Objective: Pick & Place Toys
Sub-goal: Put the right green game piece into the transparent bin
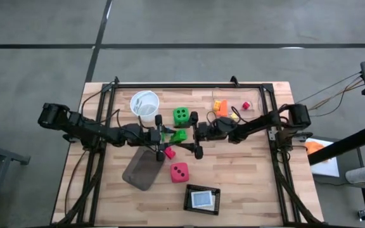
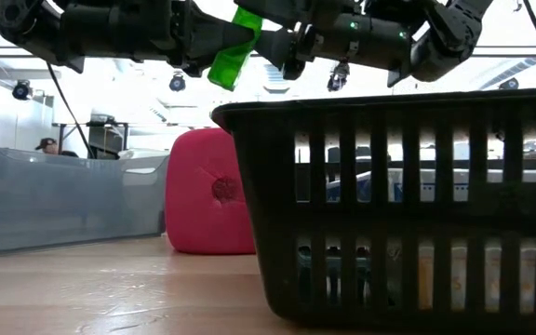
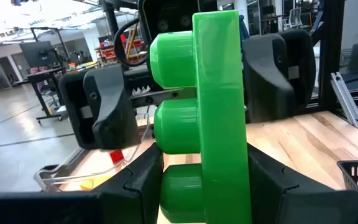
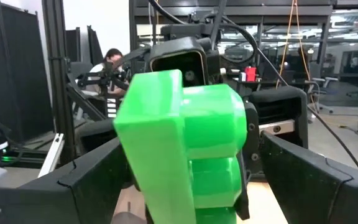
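A green brick [image 1: 178, 134] hangs above the middle of the table, with my left gripper [image 1: 168, 135] shut on it. My right gripper [image 1: 195, 134] faces it from the table's right, open. Its fingers [image 4: 73, 180] stand on either side of the brick's [image 4: 185, 143] free end, and I see no touch. On the table lie a green die [image 1: 181, 114], a pink die [image 1: 179, 171], a small pink brick [image 1: 170, 152], an orange brick [image 1: 220, 107], a yellow one [image 1: 234, 116] and a red one [image 1: 246, 105]. My left gripper pinches the green brick's near end [image 3: 204, 199] between its two fingers, one on the studded face, one on the flat back. The fingers come level from the table's left. The brick sticks out ahead of them, lifted clear of the table.
A white round container [image 1: 145, 105] stands at the far left of the middle. A flat grey tray [image 1: 143, 170] lies near left, and a black slatted basket [image 1: 203, 199] sits by the near edge. Bare wood lies at the near right.
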### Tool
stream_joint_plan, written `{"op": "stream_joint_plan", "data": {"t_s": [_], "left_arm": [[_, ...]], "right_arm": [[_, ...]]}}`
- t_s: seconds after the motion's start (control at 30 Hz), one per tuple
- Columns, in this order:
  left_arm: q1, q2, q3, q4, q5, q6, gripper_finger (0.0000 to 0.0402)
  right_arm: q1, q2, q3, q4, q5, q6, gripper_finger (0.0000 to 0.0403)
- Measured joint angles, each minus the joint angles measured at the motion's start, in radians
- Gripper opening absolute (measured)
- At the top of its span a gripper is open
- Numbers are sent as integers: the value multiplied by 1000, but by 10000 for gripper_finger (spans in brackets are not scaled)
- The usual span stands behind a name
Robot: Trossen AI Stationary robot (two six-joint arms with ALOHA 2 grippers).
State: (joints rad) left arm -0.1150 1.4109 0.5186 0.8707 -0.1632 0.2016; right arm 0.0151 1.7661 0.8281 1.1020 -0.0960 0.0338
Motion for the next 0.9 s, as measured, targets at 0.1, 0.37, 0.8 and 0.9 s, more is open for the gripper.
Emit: {"op": "stream_joint_plan", "data": {"t_s": [0.1,0.37,0.8,0.9], "left_arm": [[0,0,0,-4,0,0,160],[0,0,0,-14,4,-1,160],[-1,-5,-1,-119,15,12,224],[-1,-13,-3,-162,15,3,299]], "right_arm": [[0,8,3,0,15,-4,340],[4,4,3,-2,24,-14,195],[17,2,1,-21,19,-51,165],[19,-2,2,-11,17,-49,165]]}}
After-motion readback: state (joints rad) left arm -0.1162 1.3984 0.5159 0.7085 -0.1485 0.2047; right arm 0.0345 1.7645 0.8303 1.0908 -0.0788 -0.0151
